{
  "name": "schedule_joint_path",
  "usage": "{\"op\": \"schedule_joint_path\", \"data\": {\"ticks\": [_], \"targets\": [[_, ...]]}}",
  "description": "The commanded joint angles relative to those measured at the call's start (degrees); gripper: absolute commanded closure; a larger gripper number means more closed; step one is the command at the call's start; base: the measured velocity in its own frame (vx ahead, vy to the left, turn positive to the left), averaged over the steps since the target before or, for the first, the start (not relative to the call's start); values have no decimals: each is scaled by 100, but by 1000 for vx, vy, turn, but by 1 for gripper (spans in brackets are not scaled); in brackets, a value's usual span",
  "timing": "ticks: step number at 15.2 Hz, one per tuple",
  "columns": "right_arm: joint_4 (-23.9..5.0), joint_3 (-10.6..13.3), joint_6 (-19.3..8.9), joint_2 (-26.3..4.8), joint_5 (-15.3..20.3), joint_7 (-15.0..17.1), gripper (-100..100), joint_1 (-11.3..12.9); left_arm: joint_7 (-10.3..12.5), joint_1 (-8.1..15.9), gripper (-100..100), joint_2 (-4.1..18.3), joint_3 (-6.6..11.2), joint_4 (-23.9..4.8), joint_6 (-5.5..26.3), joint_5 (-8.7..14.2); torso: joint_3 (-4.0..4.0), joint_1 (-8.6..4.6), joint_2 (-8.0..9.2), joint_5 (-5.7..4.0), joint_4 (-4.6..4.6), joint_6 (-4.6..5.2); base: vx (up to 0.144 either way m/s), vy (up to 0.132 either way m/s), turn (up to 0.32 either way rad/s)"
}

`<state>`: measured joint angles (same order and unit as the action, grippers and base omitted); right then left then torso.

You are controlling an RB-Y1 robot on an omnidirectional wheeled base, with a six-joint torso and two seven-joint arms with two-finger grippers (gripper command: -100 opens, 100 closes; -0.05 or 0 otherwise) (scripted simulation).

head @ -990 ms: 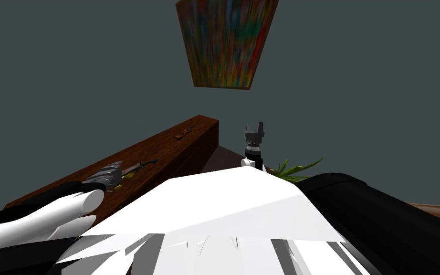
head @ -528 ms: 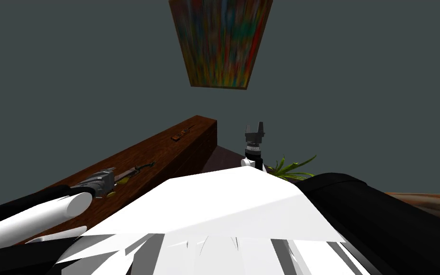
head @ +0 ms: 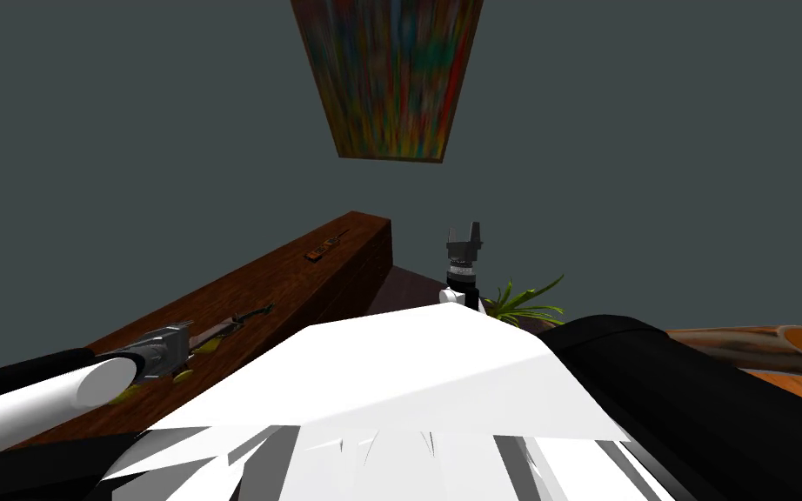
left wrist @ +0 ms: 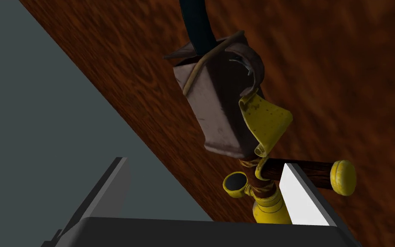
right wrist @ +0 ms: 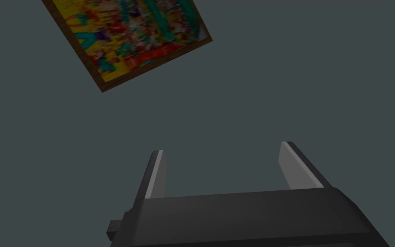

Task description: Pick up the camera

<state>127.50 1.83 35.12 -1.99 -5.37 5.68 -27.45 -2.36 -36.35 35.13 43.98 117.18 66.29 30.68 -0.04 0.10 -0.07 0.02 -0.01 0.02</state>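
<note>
Camera [left wrist: 218, 115], a brown boxy thing with a dark strap and yellow fittings, lies on the long dark wooden cabinet [head: 304, 278], just beyond the left gripper [left wrist: 205, 162] and off to one side of it. Those fingers are spread wide with nothing between them, and the camera's yellow-knobbed end sits right by one blade, contact impossible to call. Right gripper [head: 464, 242] is up out front, well apart, fingers parted and empty.
</note>
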Motion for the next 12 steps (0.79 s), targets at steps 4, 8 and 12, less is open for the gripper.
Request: {"op": "schedule_joint_path", "data": {"ticks": [4,8,12], "targets": [[0,0,0,0,0,0,0,0,49,-26,-100,124,190,-159,636,176,0,2,-1,1,0,-1,20,19,-97],[0,0,0,0,0,0,0,0,87,-45,-100,205,319,-275,1004,299,0,1,0,0,0,-1,16,15,-80],[0,0,0,0,0,0,0,-1,166,-80,-100,343,552,-501,1517,534,-1,3,-1,1,0,-2,21,23,-105]]}}
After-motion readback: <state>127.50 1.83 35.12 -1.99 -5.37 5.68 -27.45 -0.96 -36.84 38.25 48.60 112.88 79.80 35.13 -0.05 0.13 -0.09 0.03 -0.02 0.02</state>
